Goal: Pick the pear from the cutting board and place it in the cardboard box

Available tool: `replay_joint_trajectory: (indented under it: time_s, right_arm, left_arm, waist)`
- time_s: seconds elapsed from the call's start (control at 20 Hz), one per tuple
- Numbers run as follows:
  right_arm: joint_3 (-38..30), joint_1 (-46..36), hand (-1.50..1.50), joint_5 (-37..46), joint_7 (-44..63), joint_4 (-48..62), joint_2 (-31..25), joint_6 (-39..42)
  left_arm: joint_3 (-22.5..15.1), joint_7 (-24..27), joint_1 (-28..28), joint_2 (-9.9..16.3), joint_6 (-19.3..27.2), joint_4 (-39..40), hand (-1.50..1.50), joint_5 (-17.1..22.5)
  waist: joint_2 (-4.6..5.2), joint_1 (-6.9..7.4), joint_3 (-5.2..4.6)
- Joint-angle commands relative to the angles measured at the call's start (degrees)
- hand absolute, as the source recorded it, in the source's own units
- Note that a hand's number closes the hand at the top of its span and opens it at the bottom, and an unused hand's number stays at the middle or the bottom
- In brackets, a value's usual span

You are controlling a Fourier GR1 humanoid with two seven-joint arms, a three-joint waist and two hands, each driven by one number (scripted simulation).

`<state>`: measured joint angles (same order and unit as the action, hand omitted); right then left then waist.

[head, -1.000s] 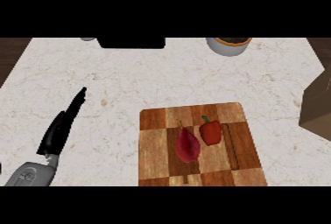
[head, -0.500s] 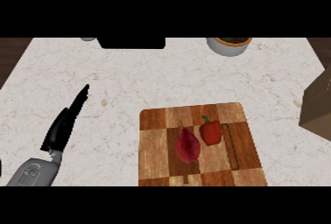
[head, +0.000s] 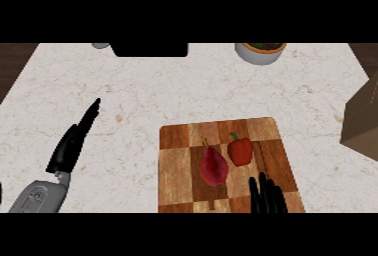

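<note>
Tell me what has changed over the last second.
The right hand has come into view from the lower edge, its straight fingers now over the near part of the cutting board, just right of the pear. It holds nothing. The left hand has shifted slightly up and right. The pear, pepper and box have not moved.

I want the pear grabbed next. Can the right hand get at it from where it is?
Probably yes: the right hand is over the cutting board, with bare wood between it and the pear. The pepper sits beside, not between.
</note>
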<state>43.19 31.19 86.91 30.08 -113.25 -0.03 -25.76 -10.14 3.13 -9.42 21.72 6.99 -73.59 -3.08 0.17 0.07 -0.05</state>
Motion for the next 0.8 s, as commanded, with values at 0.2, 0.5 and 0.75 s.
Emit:
replay_joint_trajectory:
  time_s: [0.2, 0.5, 0.75]
  right_arm:
    - [2.1, -16.7, -1.50, 3.7, 13.3, 8.3, -0.1, 2.4]
    - [2.4, -20.1, -1.50, -0.1, 15.5, 17.1, 0.0, -0.5]
    - [0.2, -22.0, -1.50, -1.2, 15.2, 17.7, 0.0, 1.2]
  left_arm:
    - [1.7, 2.1, 0.1, -1.8, -2.2, 2.5, 0.00, -1.8]
    - [3.5, 1.7, 1.2, -2.4, -2.6, 0.7, 0.00, -3.2]
    - [4.3, 1.1, -2.0, -5.6, -2.6, 3.7, 0.00, -6.1]
  waist:
    - [-0.13, -0.09, 0.03]
    - [-0.14, -0.05, 0.04]
    - [-0.15, -0.27, 0.04]
